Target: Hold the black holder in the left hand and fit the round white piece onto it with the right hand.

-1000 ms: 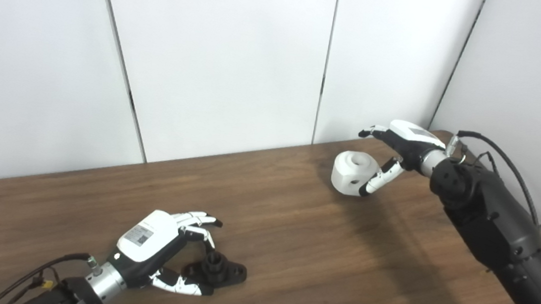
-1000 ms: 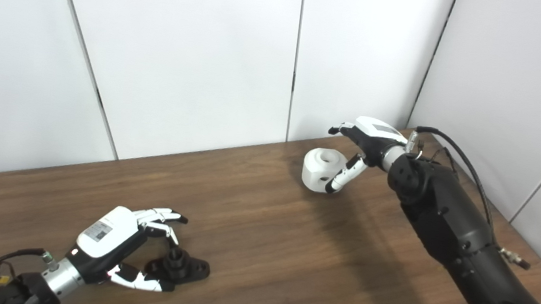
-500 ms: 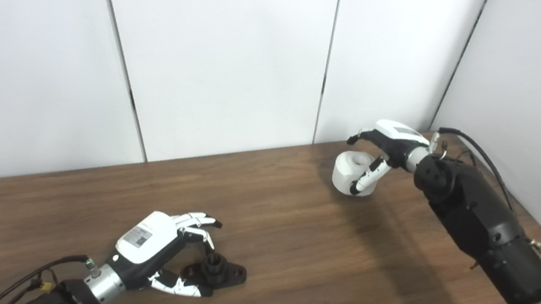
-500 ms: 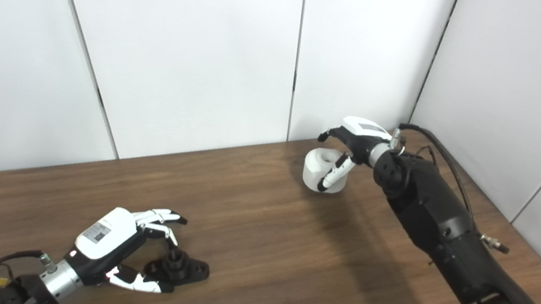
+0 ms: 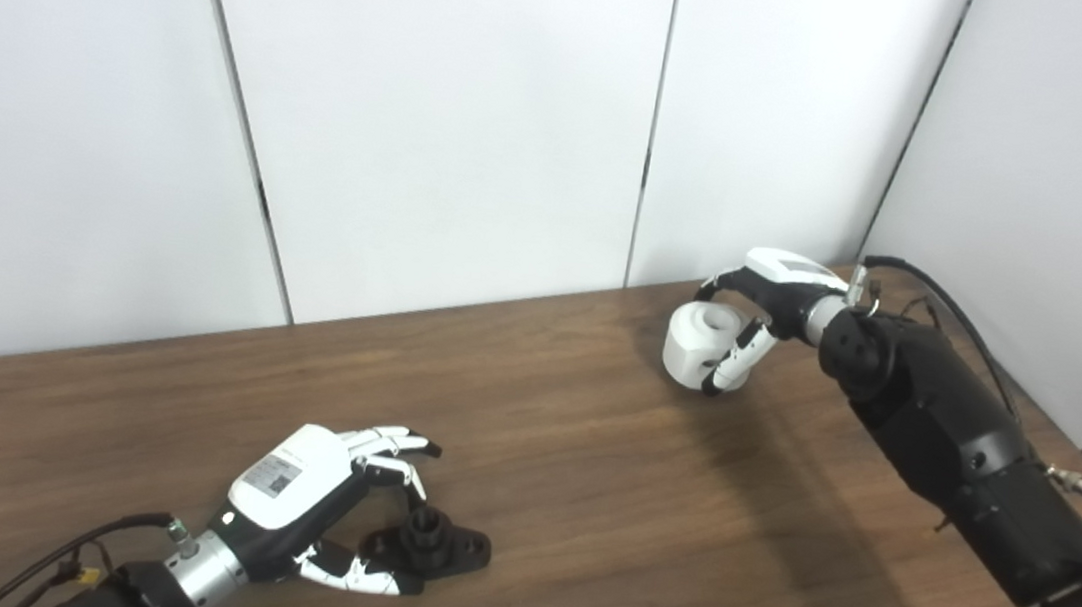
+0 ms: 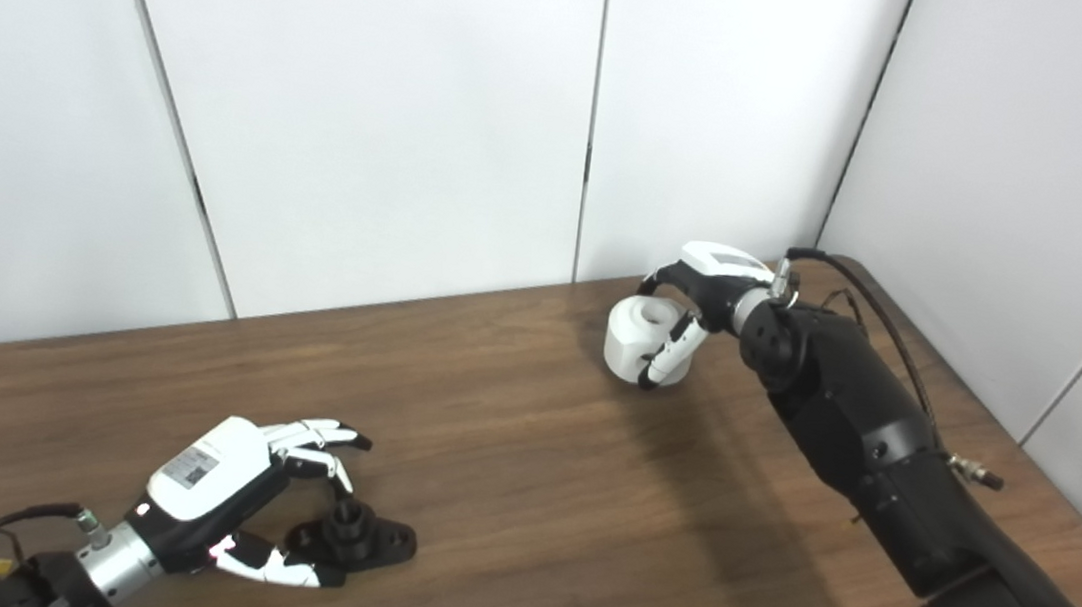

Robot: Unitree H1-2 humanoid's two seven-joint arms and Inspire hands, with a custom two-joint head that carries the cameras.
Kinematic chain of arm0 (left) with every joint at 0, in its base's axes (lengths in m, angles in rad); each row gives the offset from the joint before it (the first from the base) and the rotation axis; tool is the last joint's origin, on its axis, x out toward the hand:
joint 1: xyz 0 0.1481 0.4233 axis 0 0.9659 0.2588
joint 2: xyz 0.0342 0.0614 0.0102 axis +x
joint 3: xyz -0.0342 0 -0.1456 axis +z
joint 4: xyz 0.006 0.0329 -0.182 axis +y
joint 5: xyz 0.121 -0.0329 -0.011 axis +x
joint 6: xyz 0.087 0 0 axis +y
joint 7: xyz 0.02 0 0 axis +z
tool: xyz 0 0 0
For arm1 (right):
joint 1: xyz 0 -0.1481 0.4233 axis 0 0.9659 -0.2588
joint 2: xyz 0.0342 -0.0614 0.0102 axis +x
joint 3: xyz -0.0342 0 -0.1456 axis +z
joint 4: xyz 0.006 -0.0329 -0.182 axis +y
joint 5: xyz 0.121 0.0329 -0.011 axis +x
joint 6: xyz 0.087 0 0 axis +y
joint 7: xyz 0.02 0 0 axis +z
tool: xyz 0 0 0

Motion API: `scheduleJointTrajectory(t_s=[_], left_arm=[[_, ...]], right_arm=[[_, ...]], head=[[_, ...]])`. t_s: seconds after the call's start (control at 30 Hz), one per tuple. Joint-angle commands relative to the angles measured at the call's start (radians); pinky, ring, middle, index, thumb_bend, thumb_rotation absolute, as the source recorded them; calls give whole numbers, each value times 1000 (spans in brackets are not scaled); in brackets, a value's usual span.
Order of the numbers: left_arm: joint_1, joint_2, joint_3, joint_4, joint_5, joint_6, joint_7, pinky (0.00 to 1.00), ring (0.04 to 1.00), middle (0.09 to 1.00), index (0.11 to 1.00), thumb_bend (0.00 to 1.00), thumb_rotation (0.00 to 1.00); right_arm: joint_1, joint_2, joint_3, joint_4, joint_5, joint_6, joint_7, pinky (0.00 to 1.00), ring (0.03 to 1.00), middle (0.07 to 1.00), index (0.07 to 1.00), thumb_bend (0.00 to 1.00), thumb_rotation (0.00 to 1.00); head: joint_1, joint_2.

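The black holder (image 5: 428, 545) lies flat on the desk (image 5: 580, 509) in the lower left of the frame, its long axis running roughly left to right with a short upright post near its middle. The left hand (image 5: 309, 500) straddles it from the left: fingers arched over the far side, thumb along the near edge, close around the holder, though whether they press it firmly enough to count as a grip I cannot tell. The round white piece (image 5: 703, 343) sits in the upper right, well apart from the holder, its central hole facing up. The right hand (image 5: 764, 302) curls around it, fingers behind and thumb on the near face, apparently clasping it. Judging from this, the coming carry runs diagonally down-left, bringing hole over post.
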Motion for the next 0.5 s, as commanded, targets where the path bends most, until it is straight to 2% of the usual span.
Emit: scheduleJointTrajectory(t_s=[0.0, 0.47], left_arm=[[98, 74, -72, 64, 114, 13, -174, 719, 860, 840, 489, 520, 80], [106, 80, -70, 59, 114, 12, -168, 705, 846, 830, 488, 521, 79]], right_arm=[[-94, -32, -9, -13, -20, -34, -23, 897, 926, 929, 802, 911, 243], [-98, -47, -8, 1, -33, -56, -28, 873, 912, 915, 780, 924, 242]], head=[[-1, 1], [0, 9]])
